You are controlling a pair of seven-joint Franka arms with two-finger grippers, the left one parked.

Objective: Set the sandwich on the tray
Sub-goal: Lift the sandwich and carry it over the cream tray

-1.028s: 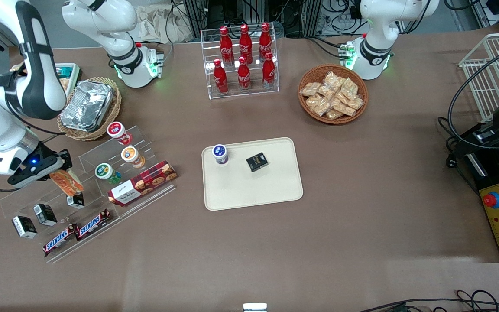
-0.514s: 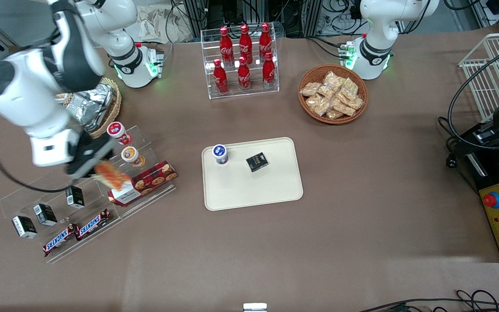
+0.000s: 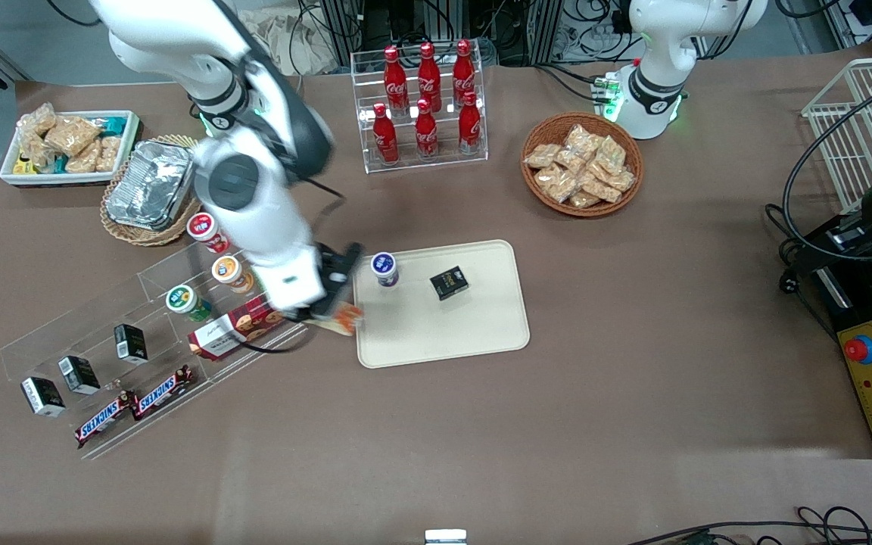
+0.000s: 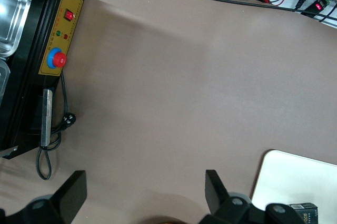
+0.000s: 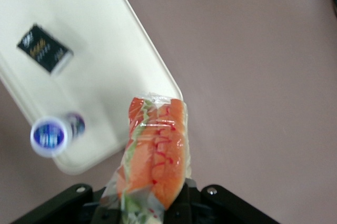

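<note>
The sandwich [image 3: 341,317] [image 5: 155,150] is a clear-wrapped wedge with orange, red and green layers. My right gripper [image 3: 330,306] [image 5: 152,208] is shut on it and holds it in the air. It hangs well above the table beside the edge of the cream-beige tray [image 3: 474,333] [image 5: 105,66] that faces the working arm's end of the table. On the tray stand a blue-lidded cup [image 3: 384,269] [image 5: 50,135] and a small black box [image 3: 449,282] [image 5: 45,48].
A clear tiered display [image 3: 65,344] with cups, a cookie box [image 3: 235,325], black boxes and Snickers bars lies toward the working arm's end. A cola bottle rack [image 3: 425,106], a snack basket [image 3: 581,164], a foil container [image 3: 150,184] and a white bin [image 3: 69,144] stand farther from the camera.
My right arm has swung from the display rack toward the tray, carrying the sandwich with it to the tray's edge. The white bin of snacks has come into view.
</note>
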